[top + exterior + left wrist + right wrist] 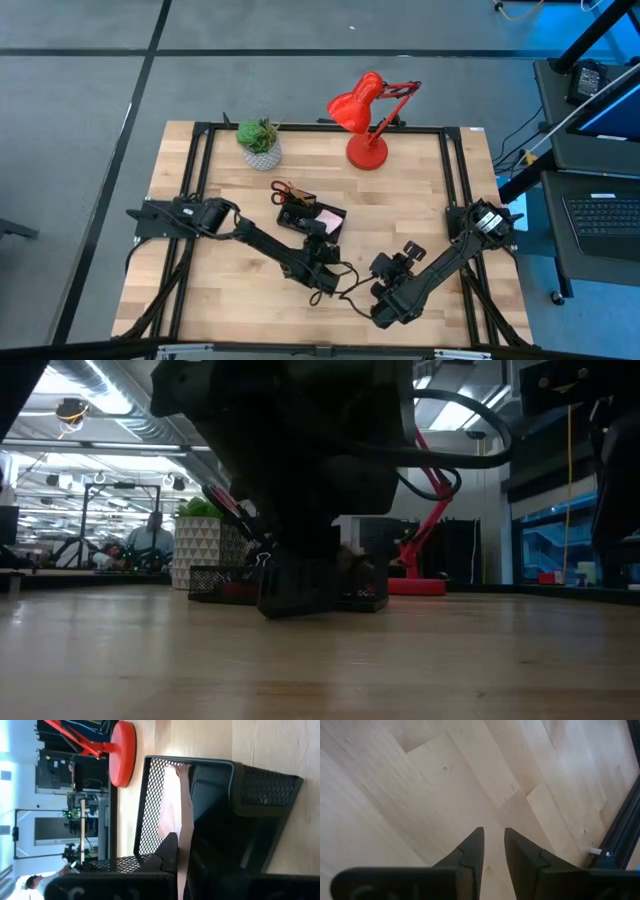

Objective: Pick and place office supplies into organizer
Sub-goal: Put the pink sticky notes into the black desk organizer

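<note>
The left gripper [318, 243], jaws closed and holding the pink sticky-note pad, hangs at the organizer [312, 216], likely having reached a compartment. The organizer, black wire mesh, sits near the table's middle with the pink sticky-note pad [172, 805] and red-handled scissors [284, 190] inside. The right gripper [493, 847], slightly parted and empty, waits well apart from the organizer

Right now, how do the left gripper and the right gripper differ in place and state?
The left gripper is at the black mesh organizer, fingers shut on the pink sticky-note pad inside; the right gripper points at bare wooden table, fingers slightly apart, holding nothing. Both are dark and two-fingered.
</note>
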